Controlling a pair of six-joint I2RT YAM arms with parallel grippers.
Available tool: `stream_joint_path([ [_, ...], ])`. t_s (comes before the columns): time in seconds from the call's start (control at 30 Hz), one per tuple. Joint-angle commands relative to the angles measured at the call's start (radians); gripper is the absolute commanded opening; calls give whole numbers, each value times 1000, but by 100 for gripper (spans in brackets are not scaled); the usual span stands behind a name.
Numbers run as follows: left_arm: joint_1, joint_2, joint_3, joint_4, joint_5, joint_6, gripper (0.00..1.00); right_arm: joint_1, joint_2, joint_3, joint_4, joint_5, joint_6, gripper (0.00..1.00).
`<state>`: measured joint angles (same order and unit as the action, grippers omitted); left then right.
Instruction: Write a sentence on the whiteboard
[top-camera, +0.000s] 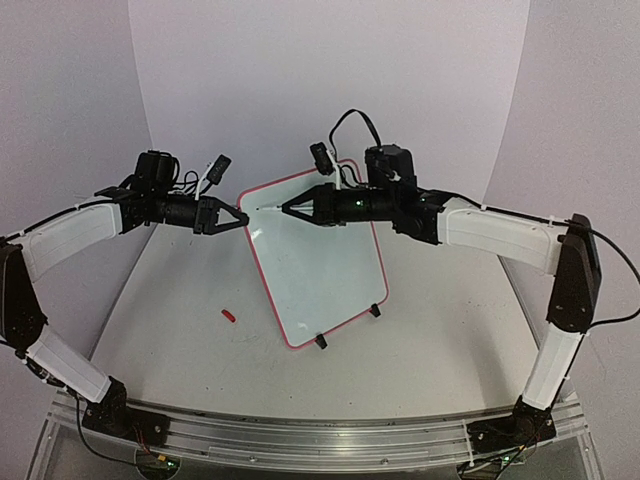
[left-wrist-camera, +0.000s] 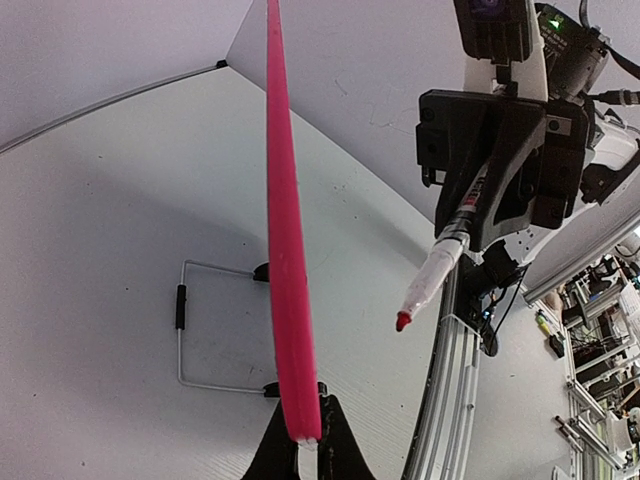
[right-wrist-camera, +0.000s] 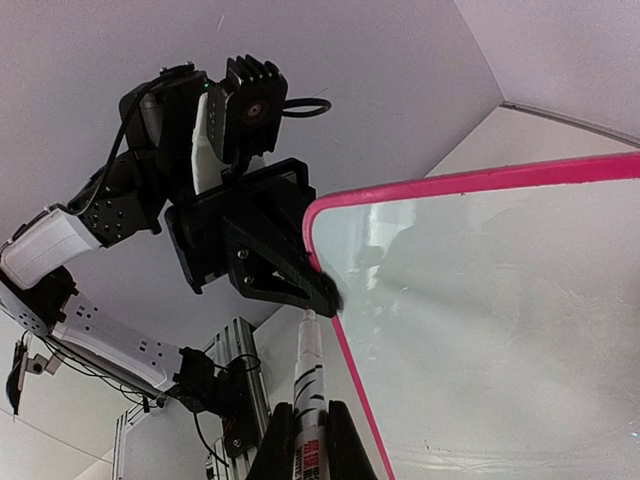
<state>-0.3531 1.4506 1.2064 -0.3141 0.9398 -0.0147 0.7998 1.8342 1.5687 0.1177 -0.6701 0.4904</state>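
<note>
Pinched the flat white rectangular whiteboard (top-camera: 320, 270) by its thin red rim, at the upper left edge, in the left end effector (top-camera: 238, 217), closed down to the rim's thickness. Viewed that rim edge-on from the left wrist, rising straight up from between the dark fingers (left-wrist-camera: 340, 455). Gripped a slim white marker (left-wrist-camera: 435, 275) with a red tip in the right end effector (top-camera: 290, 208), shut tight around the barrel. Aimed the tip at the whiteboard's upper left corner, just beside the left end effector; could not tell whether it touched the surface. Found the whiteboard directly ahead of both end effectors, tilted back on small black feet (top-camera: 320, 342) on the pale bench (top-camera: 180, 340). Noted a small red cap (top-camera: 229, 315) lying on the bench below the left end effector, apart from the whiteboard.
</note>
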Motion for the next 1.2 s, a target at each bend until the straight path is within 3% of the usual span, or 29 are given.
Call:
stream_joint_path([
  [0.0,-4,-16,-24,-7,7,62,0,7,39,68,36,0,4,0],
  [0.53,-4,-10,-25,-9,19,70,0,8,128,175,37,1,17,0],
  [1.17,-4,-16,-22,-14,24,78,0,12,59,-12,36,44,36,0],
])
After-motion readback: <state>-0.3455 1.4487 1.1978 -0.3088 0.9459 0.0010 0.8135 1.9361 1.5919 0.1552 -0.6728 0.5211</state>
